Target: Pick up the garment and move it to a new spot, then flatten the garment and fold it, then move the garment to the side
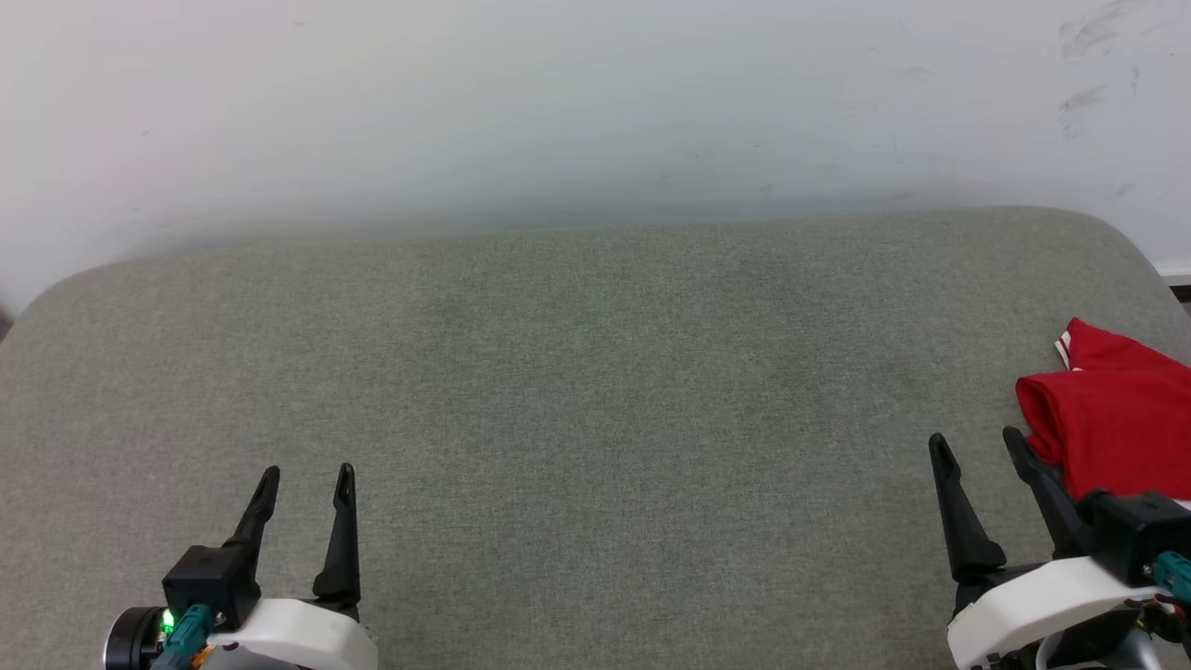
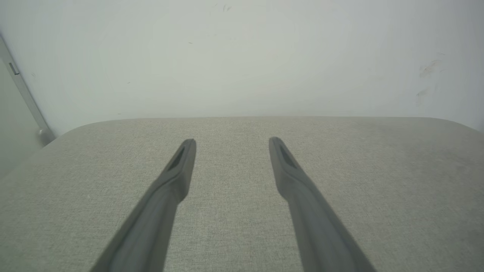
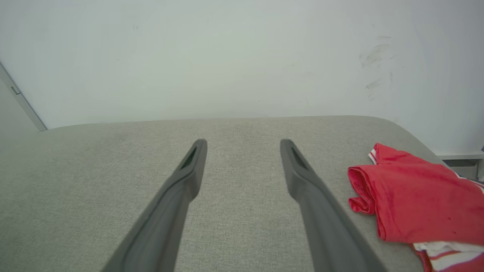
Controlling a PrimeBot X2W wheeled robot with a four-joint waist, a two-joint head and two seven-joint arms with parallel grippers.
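The garment (image 1: 1117, 409), a red shirt with white striped trim, lies folded in a heap at the right edge of the grey padded surface (image 1: 577, 391). In the right wrist view the garment (image 3: 419, 196) sits to the right of my right gripper (image 3: 244, 145), apart from the fingers. My right gripper (image 1: 977, 445) hovers open just left of the cloth, holding nothing. At the lower left my left gripper (image 1: 307, 476) is open and holds nothing. The left wrist view has my left gripper (image 2: 232, 142) over bare fabric.
A pale wall (image 1: 595, 102) rises right behind the padded surface. The surface has rounded far corners, and its right edge runs close to the garment. A grey strip (image 2: 22, 90) stands at the far left of the left wrist view.
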